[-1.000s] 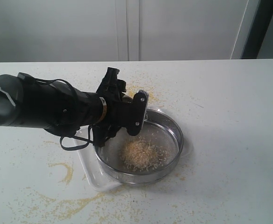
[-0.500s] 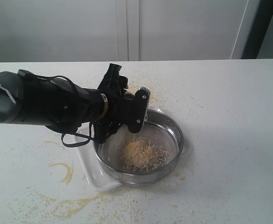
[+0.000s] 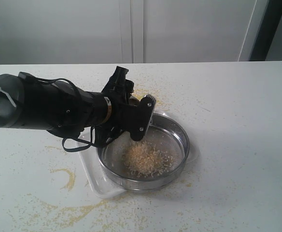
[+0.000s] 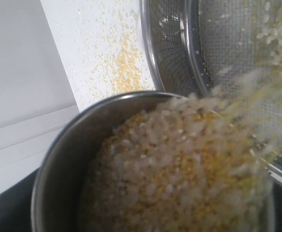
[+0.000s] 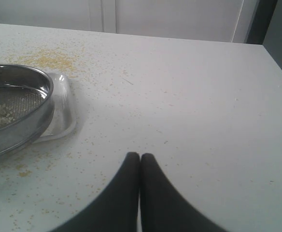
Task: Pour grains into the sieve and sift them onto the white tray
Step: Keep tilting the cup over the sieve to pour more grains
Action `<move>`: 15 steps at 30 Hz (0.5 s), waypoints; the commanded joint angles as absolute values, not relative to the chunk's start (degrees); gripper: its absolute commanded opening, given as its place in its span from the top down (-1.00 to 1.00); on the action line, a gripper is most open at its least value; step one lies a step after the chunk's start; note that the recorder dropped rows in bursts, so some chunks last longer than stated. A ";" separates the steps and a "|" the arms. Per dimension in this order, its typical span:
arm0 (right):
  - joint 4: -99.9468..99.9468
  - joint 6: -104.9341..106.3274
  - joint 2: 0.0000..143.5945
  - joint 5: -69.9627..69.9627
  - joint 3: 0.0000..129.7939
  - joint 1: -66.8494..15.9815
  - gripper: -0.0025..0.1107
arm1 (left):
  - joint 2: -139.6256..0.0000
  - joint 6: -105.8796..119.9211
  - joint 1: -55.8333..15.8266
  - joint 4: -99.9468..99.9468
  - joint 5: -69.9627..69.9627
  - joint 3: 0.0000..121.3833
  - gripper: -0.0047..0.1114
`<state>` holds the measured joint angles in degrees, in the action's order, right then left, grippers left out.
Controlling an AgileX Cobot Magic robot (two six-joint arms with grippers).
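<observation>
The left jaws grip a steel cup [image 4: 59,164], tipped above the left side of the sieve [image 3: 180,131]. Grains [image 3: 143,160] spill from the cup onto the mesh, where a beige heap lies. The sieve sits on the white tray [image 3: 93,180], one corner of which shows past the sieve's rim. The right jaws are pressed shut over the table [image 3: 237,111], well apart from the sieve. Yellow meal [image 3: 67,178] lies scattered on the table around the tray.
</observation>
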<state>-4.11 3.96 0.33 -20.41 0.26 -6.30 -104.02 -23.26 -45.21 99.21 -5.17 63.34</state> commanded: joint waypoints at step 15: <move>-4.35 4.18 0.00 -20.07 0.00 -5.83 0.96 | -103.37 -20.59 -45.32 99.95 -5.98 63.71 0.92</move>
<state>-4.11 3.96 0.33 -20.41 0.26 -6.30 -104.02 -20.62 -45.21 99.21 -5.17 63.34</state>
